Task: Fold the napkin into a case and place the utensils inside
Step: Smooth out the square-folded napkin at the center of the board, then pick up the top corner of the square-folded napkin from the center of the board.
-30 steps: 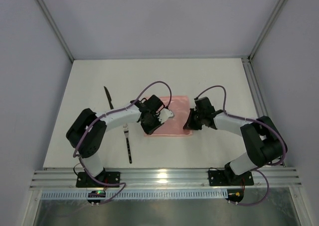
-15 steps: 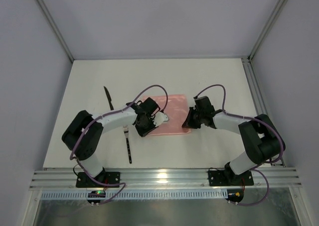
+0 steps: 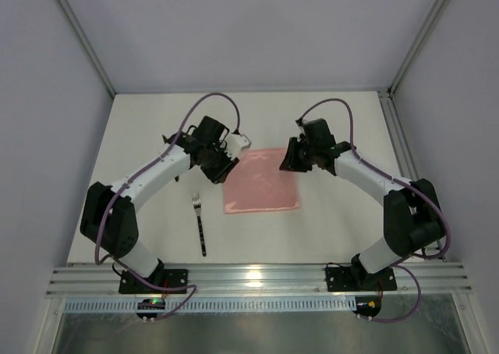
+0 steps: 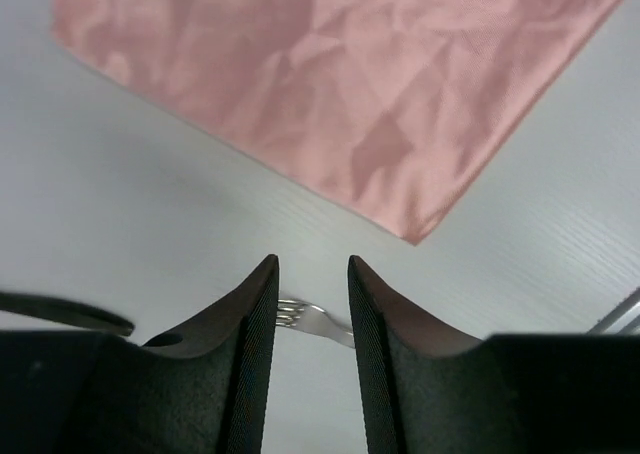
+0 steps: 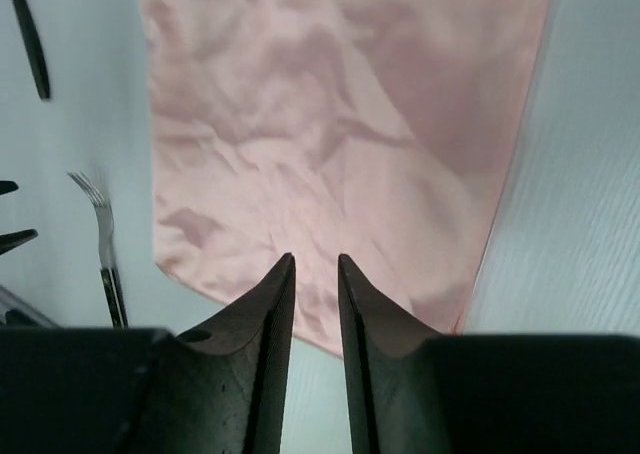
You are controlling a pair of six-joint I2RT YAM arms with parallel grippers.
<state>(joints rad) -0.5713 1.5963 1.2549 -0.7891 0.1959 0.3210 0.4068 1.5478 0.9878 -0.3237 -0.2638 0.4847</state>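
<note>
Pink napkin flat mid-tabletop, between claws.
From above: left claw, narrowly parted, empty, has it at 3 o'clock; right claw, likewise, at 7 o'clock; both equally near.

Left claw and right claw pulled off napkin.

The white table is sitting between grey walls. 2 metal posts are rising at its far corners. An aluminium rail is running along its near edge.
</note>
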